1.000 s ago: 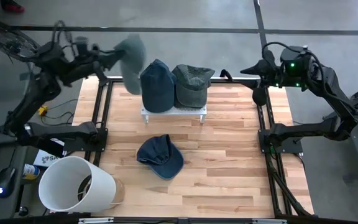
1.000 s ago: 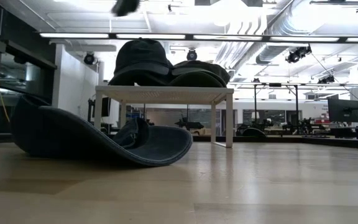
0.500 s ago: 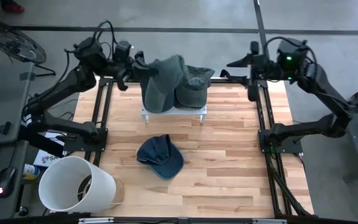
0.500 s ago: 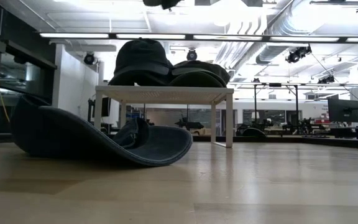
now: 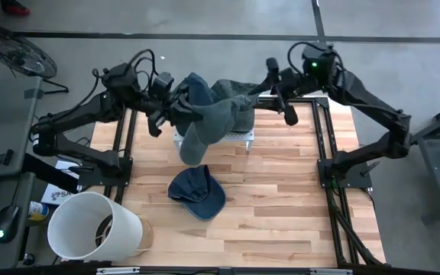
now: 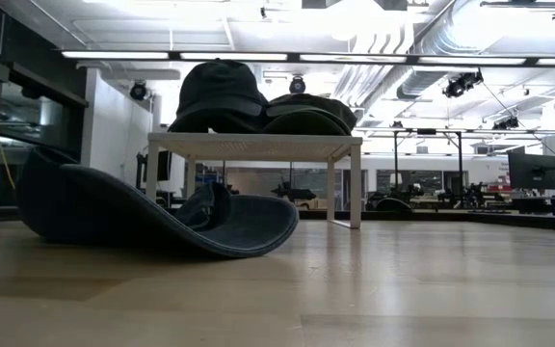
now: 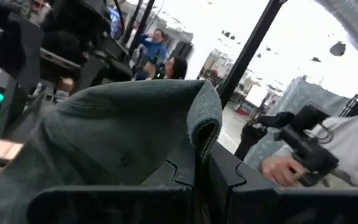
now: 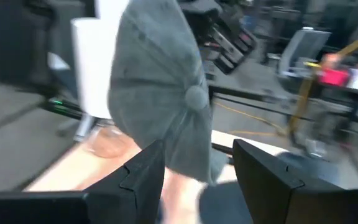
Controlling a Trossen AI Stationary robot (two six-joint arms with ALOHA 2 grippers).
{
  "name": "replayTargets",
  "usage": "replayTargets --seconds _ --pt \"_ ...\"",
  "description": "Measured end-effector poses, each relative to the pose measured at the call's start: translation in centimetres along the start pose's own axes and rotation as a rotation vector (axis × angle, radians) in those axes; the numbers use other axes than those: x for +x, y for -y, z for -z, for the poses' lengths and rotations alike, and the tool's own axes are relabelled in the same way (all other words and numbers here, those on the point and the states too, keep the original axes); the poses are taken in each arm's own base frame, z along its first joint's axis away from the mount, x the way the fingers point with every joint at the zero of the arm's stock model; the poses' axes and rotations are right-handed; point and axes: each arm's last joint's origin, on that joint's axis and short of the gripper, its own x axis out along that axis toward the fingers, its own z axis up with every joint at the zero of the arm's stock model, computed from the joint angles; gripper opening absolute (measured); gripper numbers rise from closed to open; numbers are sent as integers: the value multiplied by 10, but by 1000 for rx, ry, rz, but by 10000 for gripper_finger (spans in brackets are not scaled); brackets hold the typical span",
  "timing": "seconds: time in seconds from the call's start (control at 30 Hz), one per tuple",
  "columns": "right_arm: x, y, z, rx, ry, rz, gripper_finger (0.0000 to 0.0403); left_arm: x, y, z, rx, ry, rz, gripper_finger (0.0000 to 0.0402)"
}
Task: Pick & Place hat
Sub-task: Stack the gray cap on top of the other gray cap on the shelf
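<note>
One grey hat [image 5: 208, 122] is held aloft, pinched in the closed left tool [image 5: 176, 107], above the rack [image 5: 214, 137]. The right tool [image 5: 279, 90], partly open, is faced by it nearby.

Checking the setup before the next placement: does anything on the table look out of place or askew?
One blue cap lies on the bare table in front of the white stand, tilted with its brim curling up, while two other caps sit on the stand. The left gripper holds a grey cap above it.
</note>
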Motion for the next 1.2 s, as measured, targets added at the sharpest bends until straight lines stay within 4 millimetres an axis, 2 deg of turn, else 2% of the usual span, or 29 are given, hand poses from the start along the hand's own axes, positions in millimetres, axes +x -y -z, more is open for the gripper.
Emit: replayTargets --seconds 0.13,0.37,0.63,0.87,0.97,1.2 --pt "13 6 5 46 45 -144 181 4 2 8 -24 -29 -66 9" --pt "36 12 18 89 56 -285 181 12 2 19 -50 -68 -128 9" --pt "46 19 24 66 26 -195 181 13 0 20 -57 -72 -139 6" --pt "36 22 19 8 20 -89 181 13 -1 21 -57 -76 -159 6" --pt "35 26 24 29 10 -113 181 13 -1 21 -47 -77 -158 6" --pt "48 30 38 79 0 -219 181 13 -2 21 -38 -78 -157 6"
